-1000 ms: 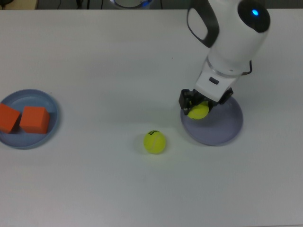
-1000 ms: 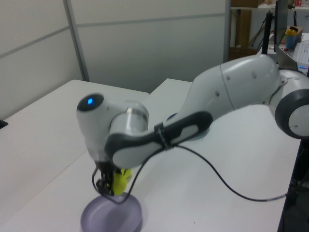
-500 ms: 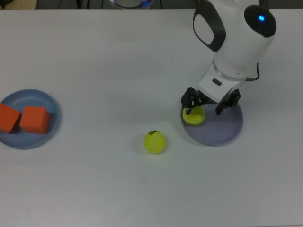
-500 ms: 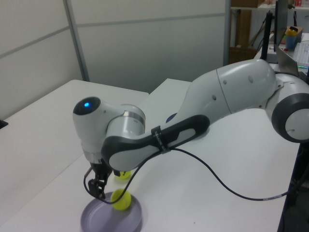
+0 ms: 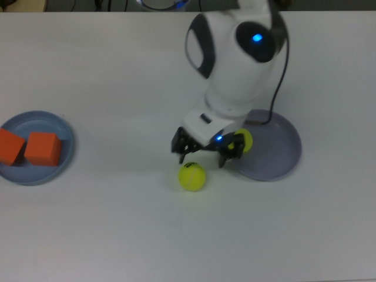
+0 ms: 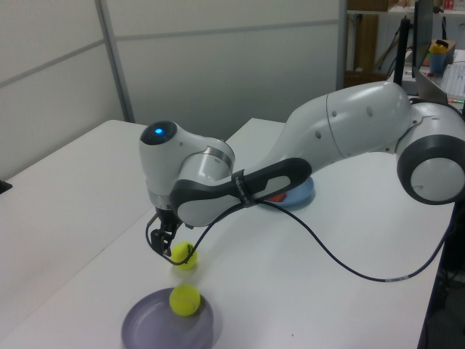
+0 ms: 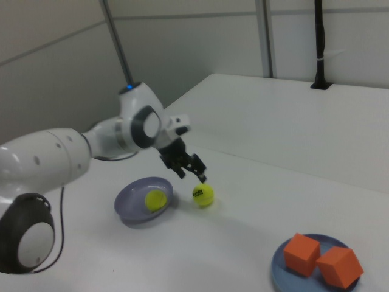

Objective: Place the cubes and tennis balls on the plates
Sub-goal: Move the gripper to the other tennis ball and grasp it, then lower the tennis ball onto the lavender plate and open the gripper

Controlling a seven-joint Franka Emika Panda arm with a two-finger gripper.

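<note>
White worktop (image 5: 117, 70), four items, two plates.

Marked tennis ball (image 5: 192, 177) loose on bare worktop, just beside lavender plate (image 5: 276, 158); second tennis ball (image 5: 244, 140) resting inside lavender plate near its rim on the top view's left. Both orange cubes (image 5: 29, 147) side by side on blue plate (image 5: 61, 126), well apart at the top view's left edge. Gripper (image 5: 206, 154) poised just above marked ball, fingers (image 5: 183, 154) spread, empty.
</note>
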